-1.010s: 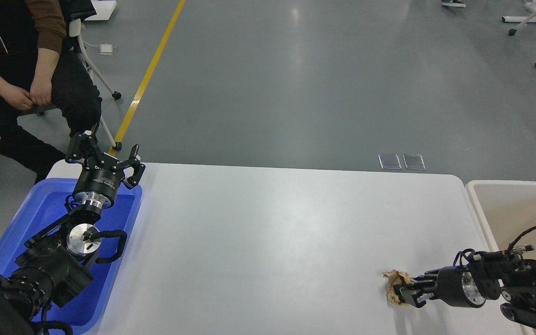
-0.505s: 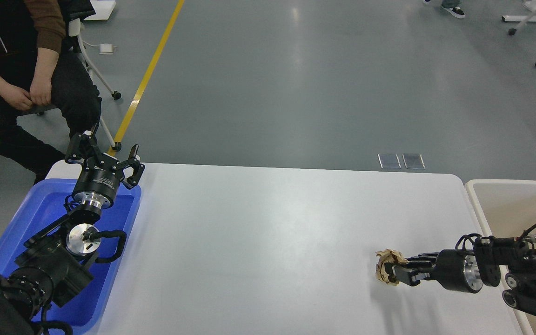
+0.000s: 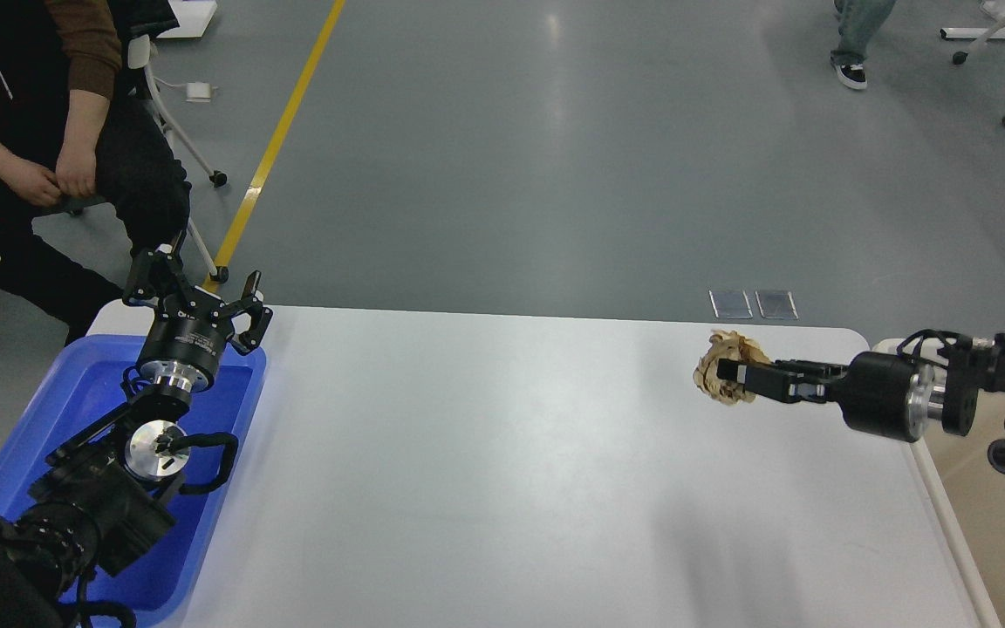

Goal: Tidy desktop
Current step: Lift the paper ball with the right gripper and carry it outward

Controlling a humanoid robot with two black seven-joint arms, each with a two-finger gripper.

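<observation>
While a seated person waits at the far left, the white desktop fills the middle of the view. The right gripper has its fingers closed on a crumpled brown paper wad, holding it in the air above the desktop's far right corner, near the beige bin. The left gripper points away from the viewer, fingers spread wide and holding nothing, above the far end of the blue bin beside the desktop's left edge.
</observation>
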